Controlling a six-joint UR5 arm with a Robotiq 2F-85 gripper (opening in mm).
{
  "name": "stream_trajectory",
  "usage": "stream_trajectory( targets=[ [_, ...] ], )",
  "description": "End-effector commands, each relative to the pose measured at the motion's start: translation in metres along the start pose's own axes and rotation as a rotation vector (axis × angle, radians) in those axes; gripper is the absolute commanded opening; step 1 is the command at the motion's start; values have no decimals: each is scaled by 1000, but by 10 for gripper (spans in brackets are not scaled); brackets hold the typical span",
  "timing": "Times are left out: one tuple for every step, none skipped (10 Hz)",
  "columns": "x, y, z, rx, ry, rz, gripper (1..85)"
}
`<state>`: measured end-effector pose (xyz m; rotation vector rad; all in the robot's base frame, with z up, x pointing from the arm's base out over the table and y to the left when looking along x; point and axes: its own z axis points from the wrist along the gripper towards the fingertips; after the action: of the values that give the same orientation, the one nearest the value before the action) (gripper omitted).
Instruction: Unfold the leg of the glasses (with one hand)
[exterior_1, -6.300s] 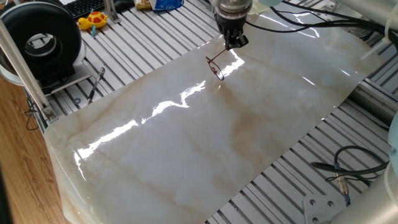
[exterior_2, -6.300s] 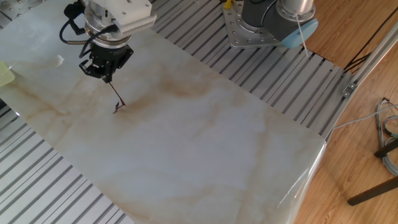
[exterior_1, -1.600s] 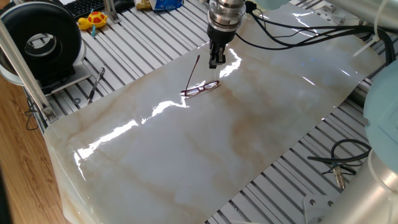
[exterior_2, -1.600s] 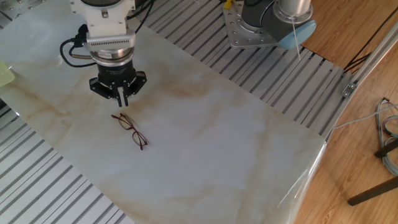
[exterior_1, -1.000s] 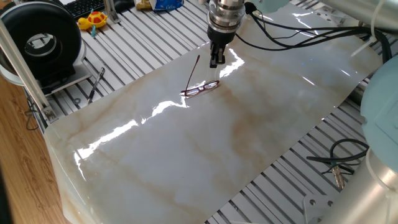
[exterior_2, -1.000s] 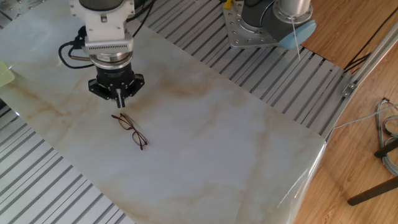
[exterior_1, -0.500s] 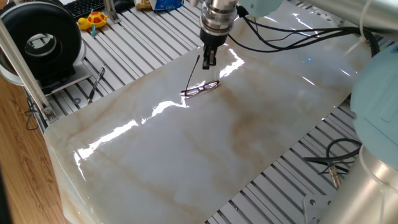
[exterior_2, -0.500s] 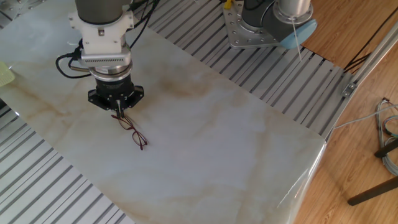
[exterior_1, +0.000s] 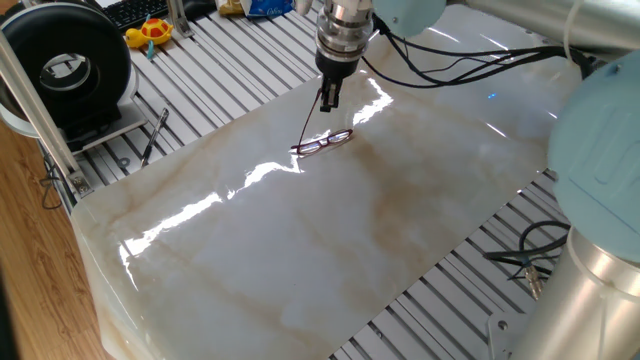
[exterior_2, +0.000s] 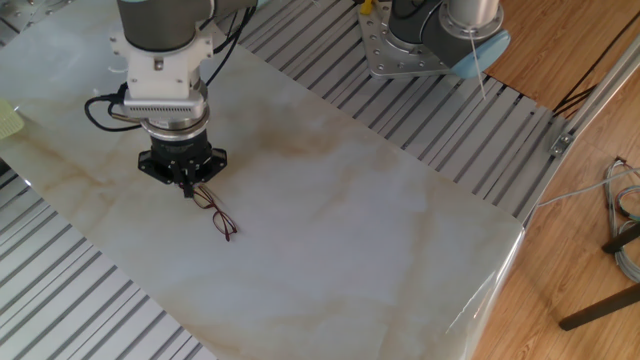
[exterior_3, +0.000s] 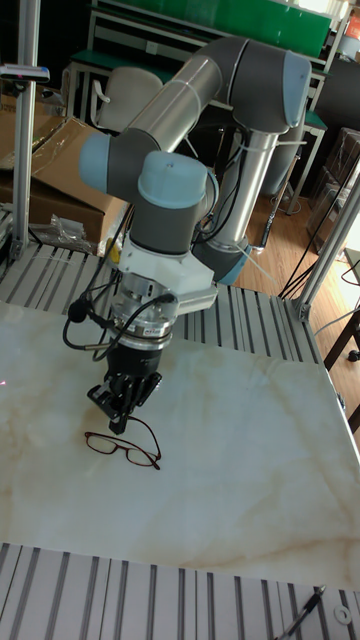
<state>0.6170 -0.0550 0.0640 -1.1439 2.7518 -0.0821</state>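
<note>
The glasses (exterior_1: 322, 142) lie on the glossy marble sheet (exterior_1: 300, 250), a thin dark red wire frame with clear oval lenses. One leg sticks out from the frame's left end and runs up toward my gripper (exterior_1: 327, 103). The gripper points straight down over that leg's far end, its black fingers close together. Whether they touch the leg I cannot tell. In the other fixed view the gripper (exterior_2: 188, 188) sits at the upper-left end of the glasses (exterior_2: 218, 213). The tall fixed view has the gripper (exterior_3: 118, 422) just above the glasses (exterior_3: 122, 447).
A black pen-like tool (exterior_1: 153, 137) lies on the slatted table left of the sheet. A black round device (exterior_1: 70, 60) and a yellow toy (exterior_1: 150, 33) stand at the far left. Cables (exterior_1: 530, 265) lie at the right, by the arm's grey base (exterior_2: 440, 35).
The gripper has slid left and slightly down, from beside the glasses to over the end of the outstretched leg. The glasses have not moved in the last second.
</note>
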Motion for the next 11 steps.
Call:
stream_trajectory(
  targets=[
    [-5,4,4,-26,-40,19,123],
    [-2,4,2,-20,-32,16,123],
    [0,-1,2,-4,-23,3,123],
    [0,1,2,-9,-23,9,123],
    [-1,2,2,-14,-26,14,127],
    [-2,5,2,-25,-32,21,133],
    [-3,8,1,-36,-34,25,137],
    [-3,9,1,-41,-33,32,140],
    [-8,12,-1,-41,-29,38,140],
    [-15,15,-3,-41,-27,45,140],
    [-21,19,-4,-45,-28,52,140]
  ],
)
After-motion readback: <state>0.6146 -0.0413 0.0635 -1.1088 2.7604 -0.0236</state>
